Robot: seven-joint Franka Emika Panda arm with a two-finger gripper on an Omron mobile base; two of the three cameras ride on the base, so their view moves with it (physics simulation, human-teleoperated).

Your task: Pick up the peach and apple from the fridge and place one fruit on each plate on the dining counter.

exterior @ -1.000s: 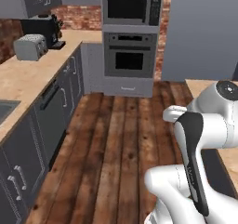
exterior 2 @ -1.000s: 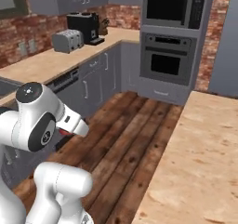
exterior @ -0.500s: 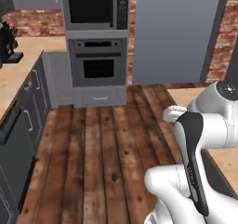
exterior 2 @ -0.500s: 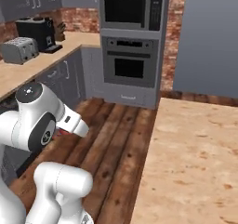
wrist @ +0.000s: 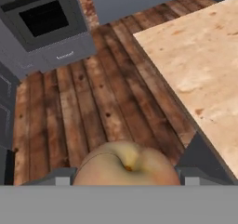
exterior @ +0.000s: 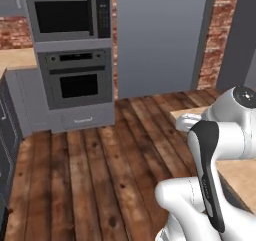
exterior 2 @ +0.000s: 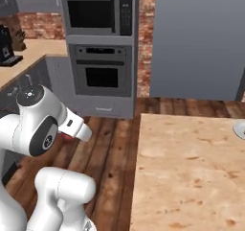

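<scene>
Gripper (wrist: 125, 179) jaws closed on the peach (wrist: 125, 165); ahead lies bare wood floor (wrist: 88, 107), dining counter (wrist: 204, 65) edge alongside, oven (wrist: 44, 21) beyond.

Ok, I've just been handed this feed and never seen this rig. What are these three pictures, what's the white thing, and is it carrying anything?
The white thing is a robot arm on a base that drives around a rendered kitchen. Two pictures come from cameras on that base, behind the arm to its left and right, looking forward at the grey built-in oven and the wood plank floor. The third comes from a camera on the hand, looking along its fingers. There, a round yellowish-orange fruit, the peach, sits between the two dark fingers, so it seems to be held. To the right is the light wood-grain dining counter; at the far right edge of the right base camera's picture, part of a pale round plate shows. Nothing else shows on the counter.
</scene>
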